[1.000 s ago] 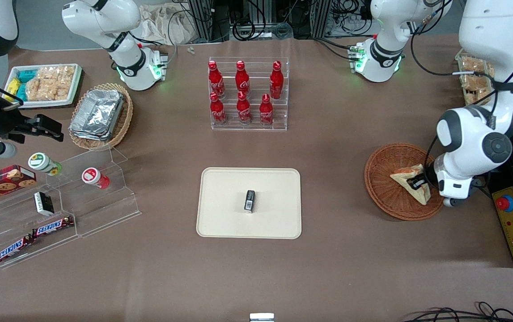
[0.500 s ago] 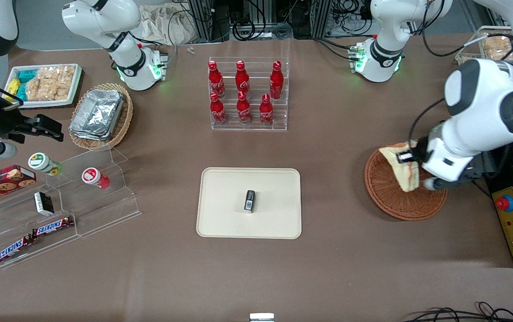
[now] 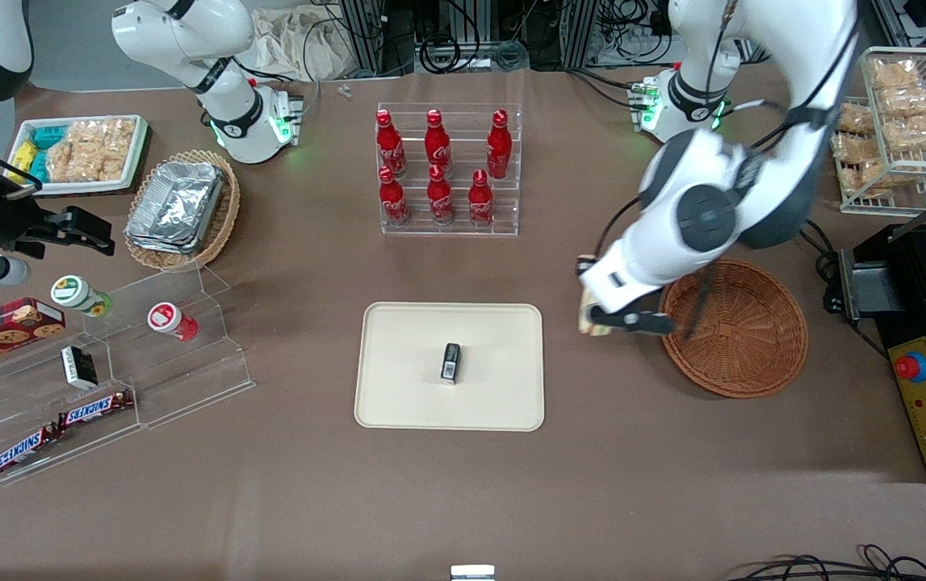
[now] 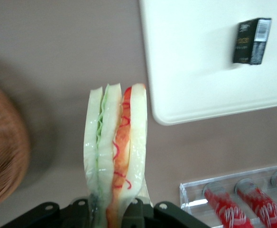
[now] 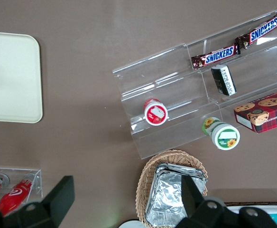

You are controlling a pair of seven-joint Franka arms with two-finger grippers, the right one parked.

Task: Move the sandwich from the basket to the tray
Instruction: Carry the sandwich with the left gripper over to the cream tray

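My left gripper [image 3: 589,311] is shut on the sandwich [image 4: 115,147] and holds it in the air between the basket [image 3: 745,367] and the tray [image 3: 398,403]. In the front view only a pale edge of the sandwich [image 3: 584,319] shows beside the wrist. In the left wrist view its bread layers with red-orange and green filling stand on edge between the fingers [image 4: 137,213], over bare table close to a corner of the tray [image 4: 195,61]. The reddish-brown round basket holds nothing; its rim also shows in the wrist view [image 4: 5,152].
A small black box [image 3: 450,361] stands in the middle of the tray. A clear rack of red bottles [image 3: 446,169] stands farther from the camera than the tray. Clear snack shelves [image 3: 107,363] and a foil-container basket [image 3: 180,210] lie toward the parked arm's end.
My gripper lifted the sandwich out of the basket and carried it sideways toward the tray. The basket now holds nothing.
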